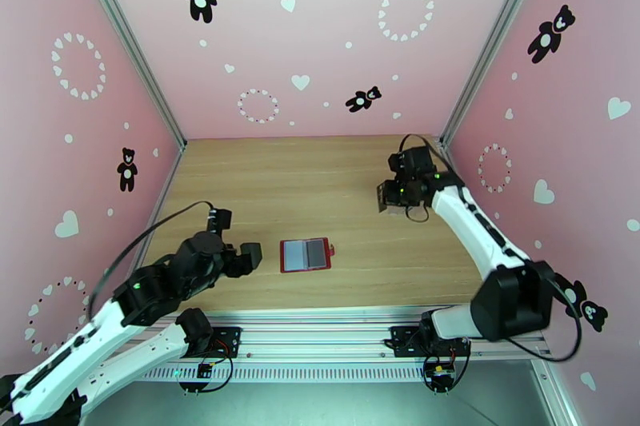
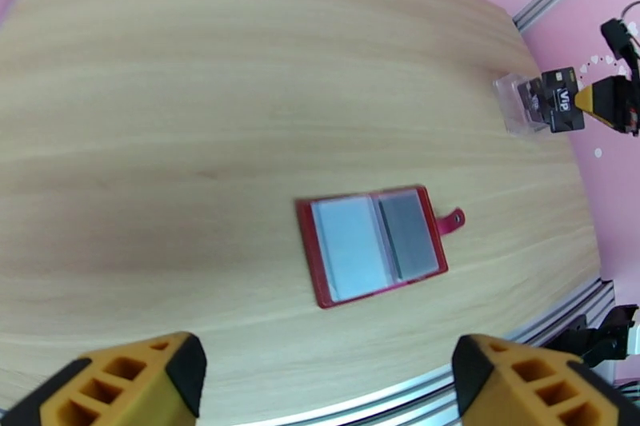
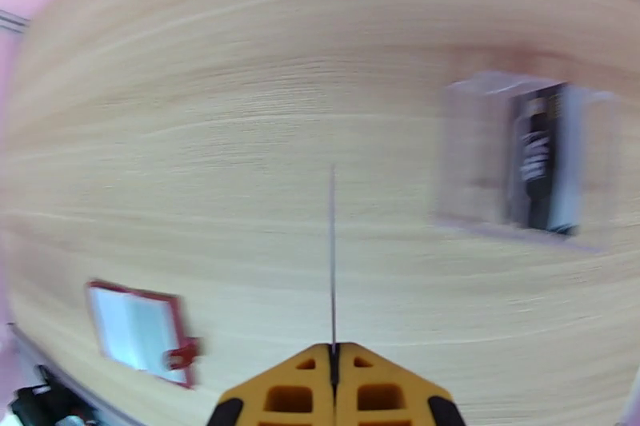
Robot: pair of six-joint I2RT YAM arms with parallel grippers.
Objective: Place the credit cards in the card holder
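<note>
1. Top external view: the card holder (image 1: 306,255) lies open and flat on the desk (image 1: 320,180), near the front edge and roughly midway between the two arms.
2. From the left wrist, the card holder (image 2: 372,244) shows a red border around two inner panes, the left one pale grey and the right one darker. Its snap tab (image 2: 452,220) sticks out from the right side.
3. The left pincer (image 2: 328,352) hangs just in front of the holder with its yellow fingers (image 2: 168,376) spread wide, nothing between them and clear of the holder.
4. In the top view the left pincer (image 1: 248,257) sits just to the left of the holder, close but apart.
5. Over to the far right of the desk, and the right pincer (image 1: 392,197) is well away from the holder.
6. From the right wrist, the right pincer (image 3: 334,349) is pressed together on a credit card (image 3: 333,260), seen edge-on as a thin line standing straight up from the tips.
7. The left wrist camera catches that credit card (image 2: 564,100) face-on: dark, with pale lettering, pinched in the right pincer (image 2: 596,96).
8. Just beside it is a clear box (image 2: 512,104), with the held card overlapping its edge in this view.
9. The right wrist picture is blurred, but the clear box (image 3: 480,156) shows other cards (image 3: 540,160) inside, dark and upright. The card holder (image 3: 136,328) lies far off at lower left.
</note>
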